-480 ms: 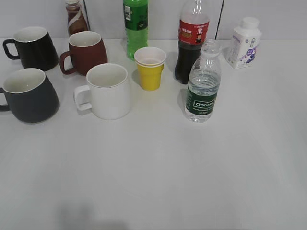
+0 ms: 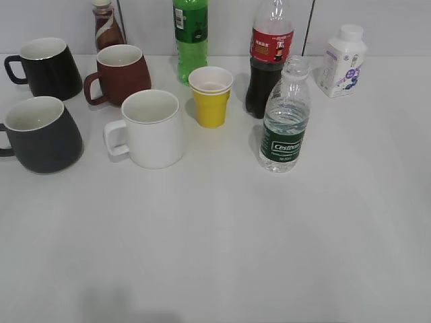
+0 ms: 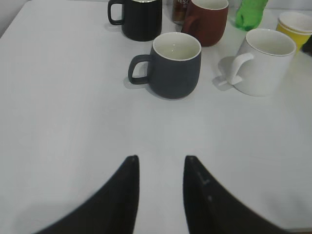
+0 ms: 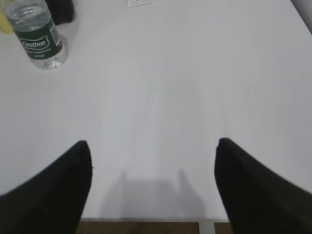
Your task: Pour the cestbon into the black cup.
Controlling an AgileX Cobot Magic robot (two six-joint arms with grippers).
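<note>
clear cestbon uncapped, part full; black cup empty; both hands open.

A white table fills nearly the whole exterior view, matte and evenly lit, with soft faint shadows. Behind its far edge stands a pale grey wall split by dark vertical seams. In the right wrist view the near edge shows a brownish strip below.
</note>
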